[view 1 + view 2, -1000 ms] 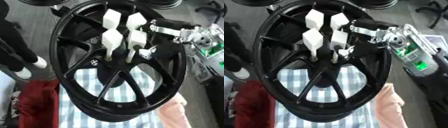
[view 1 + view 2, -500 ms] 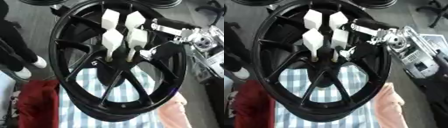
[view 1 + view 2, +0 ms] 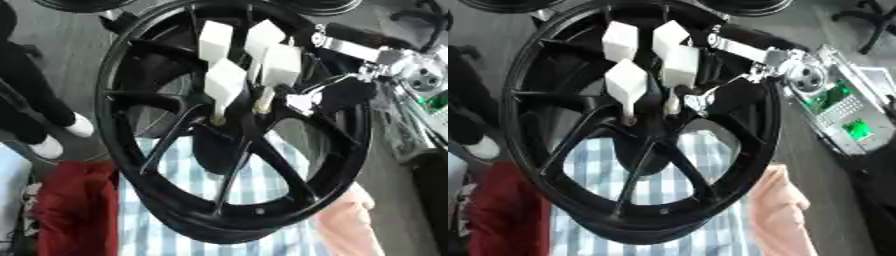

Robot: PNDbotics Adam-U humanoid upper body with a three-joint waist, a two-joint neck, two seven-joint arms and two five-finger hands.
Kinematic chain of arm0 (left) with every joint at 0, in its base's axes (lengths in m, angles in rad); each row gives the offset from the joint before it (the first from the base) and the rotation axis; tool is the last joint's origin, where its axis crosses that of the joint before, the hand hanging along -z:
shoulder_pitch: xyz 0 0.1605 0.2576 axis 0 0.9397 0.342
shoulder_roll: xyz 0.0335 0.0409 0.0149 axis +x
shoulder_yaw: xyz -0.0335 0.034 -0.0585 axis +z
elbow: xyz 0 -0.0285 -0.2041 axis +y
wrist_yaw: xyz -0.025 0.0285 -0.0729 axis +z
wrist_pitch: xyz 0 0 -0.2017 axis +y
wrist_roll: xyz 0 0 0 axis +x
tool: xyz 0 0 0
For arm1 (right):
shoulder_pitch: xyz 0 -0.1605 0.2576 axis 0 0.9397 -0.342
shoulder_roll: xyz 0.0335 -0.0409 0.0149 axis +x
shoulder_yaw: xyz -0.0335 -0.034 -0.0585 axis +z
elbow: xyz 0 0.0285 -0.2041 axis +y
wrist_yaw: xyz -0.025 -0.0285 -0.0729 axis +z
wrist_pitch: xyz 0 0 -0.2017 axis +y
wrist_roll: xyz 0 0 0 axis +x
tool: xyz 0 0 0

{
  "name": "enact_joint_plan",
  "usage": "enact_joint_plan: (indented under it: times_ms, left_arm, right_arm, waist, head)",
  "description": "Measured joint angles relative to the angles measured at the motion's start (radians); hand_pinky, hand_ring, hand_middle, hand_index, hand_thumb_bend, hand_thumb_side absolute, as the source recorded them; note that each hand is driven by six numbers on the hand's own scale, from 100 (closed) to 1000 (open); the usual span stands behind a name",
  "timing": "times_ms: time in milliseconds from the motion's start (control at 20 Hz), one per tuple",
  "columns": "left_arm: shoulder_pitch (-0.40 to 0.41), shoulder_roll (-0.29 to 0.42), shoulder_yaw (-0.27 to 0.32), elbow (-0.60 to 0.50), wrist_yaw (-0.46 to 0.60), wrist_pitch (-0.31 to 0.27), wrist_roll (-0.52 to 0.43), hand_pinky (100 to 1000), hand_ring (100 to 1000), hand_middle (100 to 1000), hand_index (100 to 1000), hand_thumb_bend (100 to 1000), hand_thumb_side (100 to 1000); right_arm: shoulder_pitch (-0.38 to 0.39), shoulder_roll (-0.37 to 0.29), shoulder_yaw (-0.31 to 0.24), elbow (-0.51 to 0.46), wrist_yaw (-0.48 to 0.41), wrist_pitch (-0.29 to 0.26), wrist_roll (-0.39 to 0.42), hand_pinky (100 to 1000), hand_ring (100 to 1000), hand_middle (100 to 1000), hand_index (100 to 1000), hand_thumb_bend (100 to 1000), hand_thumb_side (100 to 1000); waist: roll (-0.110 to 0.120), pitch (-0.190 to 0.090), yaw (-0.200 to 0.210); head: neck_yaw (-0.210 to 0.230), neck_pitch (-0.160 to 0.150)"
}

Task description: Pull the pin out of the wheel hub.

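**Right hand at the hub pins of the black wheel**

A large black multi-spoke alloy wheel (image 3: 236, 150) stands tilted over a blue-and-white checked cloth (image 3: 184, 200), with a dark red fabric bundle (image 3: 70, 210) at its lower left and a pale pink cloth (image 3: 780, 210) at its lower right. Four white pins with blocky, wedge-shaped heads stand out of the hub at the wheel's centre. The front-left white pin (image 3: 224, 85) sits with its thin stem in a hole of the hub. The front-right white pin (image 3: 680, 67) stands just beside it, nearest the robot's fingers. Two more white pins (image 3: 215, 40) rise behind them, close together.

The robot's right hand (image 3: 750, 75), silver and black, comes in from the upper right across the wheel's rim. One finger reaches along the top toward the rear pins, and a silver fingertip (image 3: 697, 100) lies low beside the stem of the front-right pin. The fingers clamp that pin. The front-right pin is being lifted out of the hub; the other three remain seated. The left hand does not show in either view.
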State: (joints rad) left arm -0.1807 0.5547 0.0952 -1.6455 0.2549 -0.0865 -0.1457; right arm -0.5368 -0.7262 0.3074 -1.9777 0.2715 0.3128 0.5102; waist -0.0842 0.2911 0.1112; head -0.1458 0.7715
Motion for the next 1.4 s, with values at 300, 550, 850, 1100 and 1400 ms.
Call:
enact_joint_plan:
  times_ms: [300, 550, 850, 1100, 1400]
  left_arm:
    - [0.0, 0.0, 0.0, 0.0, 0.0, 0.001, 0.001, 818, 911, 717, 762, 100, 787]
    - [0.0, 0.0, 0.0, 0.0, 0.0, 0.003, 0.002, 818, 909, 715, 762, 100, 779]
    - [0.0, 0.0, -0.001, 0.0, 0.003, 0.003, 0.002, 818, 908, 712, 761, 100, 772]
    - [0.002, 0.0, -0.005, 0.001, 0.007, 0.003, 0.001, 817, 908, 711, 760, 100, 769]
    - [0.002, -0.001, -0.007, 0.001, 0.012, 0.004, 0.001, 817, 909, 709, 759, 100, 747]
  right_arm:
    - [0.001, -0.031, -0.017, -0.005, -0.065, -0.008, -0.011, 553, 542, 402, 587, 100, 261]
    - [0.002, -0.082, -0.055, -0.005, -0.154, -0.02, -0.022, 550, 538, 400, 589, 100, 219]
    - [0.014, -0.138, -0.114, -0.005, -0.26, -0.029, -0.064, 544, 533, 395, 584, 100, 220]
    - [0.029, -0.174, -0.165, -0.005, -0.34, -0.017, -0.124, 537, 526, 389, 583, 100, 252]
    - [0.085, -0.237, -0.266, -0.005, -0.459, 0.054, -0.251, 529, 518, 380, 582, 100, 331]
  waist:
    - [0.002, -0.002, -0.007]
    - [0.005, -0.011, -0.014]
    - [0.016, -0.026, -0.017]
    - [0.026, -0.03, -0.024]
    - [0.039, -0.046, -0.039]
  head:
    - [0.003, 0.0]
    - [0.003, 0.0]
    - [-0.007, 0.0]
    - [-0.027, 0.0]
    - [-0.026, 0.0]
